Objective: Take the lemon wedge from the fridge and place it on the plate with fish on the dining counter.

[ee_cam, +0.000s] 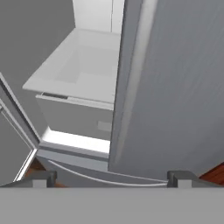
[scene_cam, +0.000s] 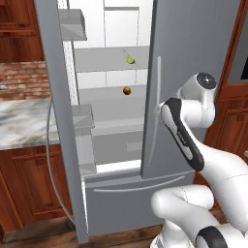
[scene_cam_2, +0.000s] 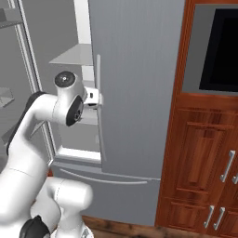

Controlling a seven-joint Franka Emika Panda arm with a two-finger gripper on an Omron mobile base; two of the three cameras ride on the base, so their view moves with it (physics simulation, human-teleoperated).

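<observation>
1. Fridge (scene_cam: 193, 72): tall, grey, French-door. The left door stands swung wide; the right door is closed, its long curved handle (scene_cam: 154, 116) facing the arm.
2. Lemon wedge (scene_cam: 130, 60): tiny, yellow-green, lying on an upper grey shelf (scene_cam: 106, 59) inside the open half, near the edge of the closed door.
3. Orange-brown ball (scene_cam: 127, 90): one shelf lower, almost directly under the wedge; not wanted.
4. Claw (ee_cam: 111, 178): tips spread wide, nothing between them. It sits low by the closed door's edge, well below the wedge and looking down towards the lower drawer (ee_cam: 74, 113); its exact gap from the handle is hard to judge in the right base view.
5. Stage, as judged: fridge open, reach for the wedge not yet begun.
6. Risks: rising beside the door, the wrist could catch the handle or door edge; the wedge is far smaller than the claw, so a slightly off closing could nudge it back or off the shelf; aiming one shelf low would take the ball.
</observation>
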